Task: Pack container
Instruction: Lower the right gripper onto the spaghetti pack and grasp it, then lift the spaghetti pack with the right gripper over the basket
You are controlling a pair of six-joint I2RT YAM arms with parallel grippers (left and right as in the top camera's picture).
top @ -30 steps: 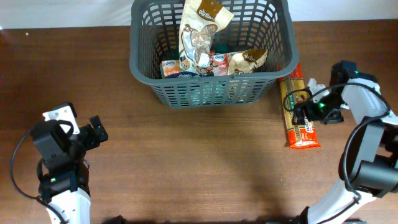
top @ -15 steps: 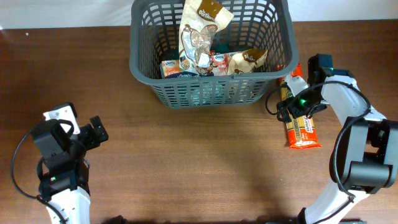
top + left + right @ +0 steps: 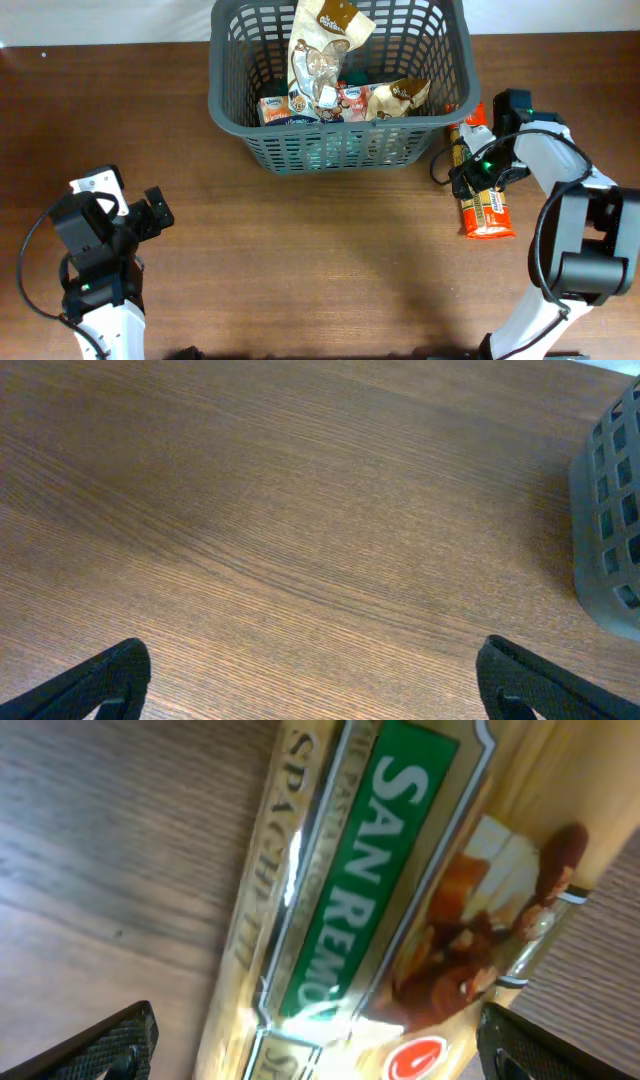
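Observation:
The container [image 3: 340,140], a large dark grey slotted basket, stands at the table's far middle and holds several food packets, one tall brown bag [image 3: 322,50] leaning upright. A long spaghetti packet [image 3: 482,200] lies flat on the table just right of the basket. My right gripper [image 3: 470,172] is open and low over the packet's middle, fingers on either side of it; the right wrist view shows its green label [image 3: 380,870] filling the frame. My left gripper [image 3: 155,212] is open and empty at the front left, over bare wood.
The basket's corner [image 3: 610,530] shows at the right edge of the left wrist view. The brown wooden table [image 3: 300,260] stretches between the arms. A white backdrop lies beyond the table's far edge.
My right gripper moved left from beside the spaghetti packet to over its middle, then settled slightly lower. The left arm has not moved.

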